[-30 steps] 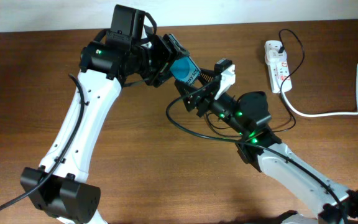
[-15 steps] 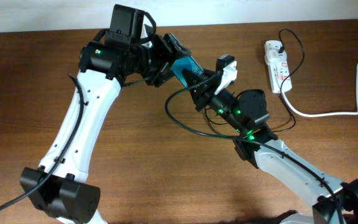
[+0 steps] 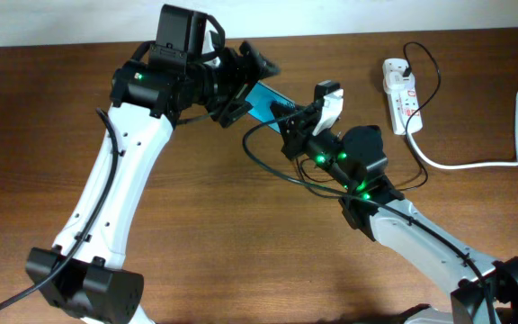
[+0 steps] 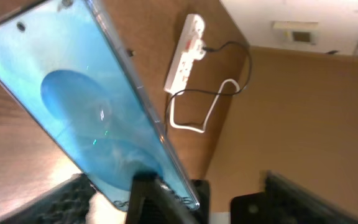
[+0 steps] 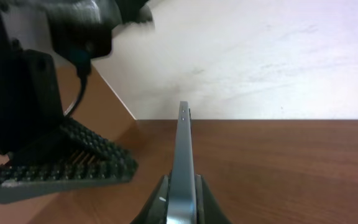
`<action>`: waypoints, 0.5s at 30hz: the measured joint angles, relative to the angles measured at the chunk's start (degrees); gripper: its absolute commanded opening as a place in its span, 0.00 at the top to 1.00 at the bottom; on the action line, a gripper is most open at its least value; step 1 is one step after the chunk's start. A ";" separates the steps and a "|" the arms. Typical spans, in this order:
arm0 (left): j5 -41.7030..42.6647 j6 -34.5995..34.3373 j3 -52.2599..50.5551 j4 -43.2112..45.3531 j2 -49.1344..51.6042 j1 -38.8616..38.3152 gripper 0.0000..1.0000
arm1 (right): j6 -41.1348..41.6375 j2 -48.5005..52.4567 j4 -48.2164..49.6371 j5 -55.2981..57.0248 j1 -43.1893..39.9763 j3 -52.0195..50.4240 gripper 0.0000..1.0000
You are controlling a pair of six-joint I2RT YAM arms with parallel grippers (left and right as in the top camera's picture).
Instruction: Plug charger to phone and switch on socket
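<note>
The right claw point(image 5: 180, 202) is closed on the text end of the phone point(image 4: 86, 106), with one dark finger pressed against each face. The phone is held above the desk point(image 3: 241, 252), tilted. The left claw point(image 3: 247, 86) is open, its fingers well apart. Its ribbed pad point(image 4: 73, 199) sits just beside the phone's edge.

The charger point(image 4: 206, 49) is plugged into the socket point(image 3: 400, 83), and its cable loops under the right arm. Its tip cannot be located.
</note>
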 measured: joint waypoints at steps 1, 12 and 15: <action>0.02 1.31 0.00 0.37 0.00 0.00 0.01 | -0.02 0.00 -0.57 0.37 -0.11 0.00 0.96; -13.66 28.41 0.66 -15.19 -17.46 -0.15 0.01 | 4.26 -28.74 -37.94 7.78 -0.31 0.44 0.96; -22.05 29.05 0.74 -22.95 -22.56 0.11 0.01 | 12.57 -41.29 -55.10 9.05 -0.35 0.55 0.96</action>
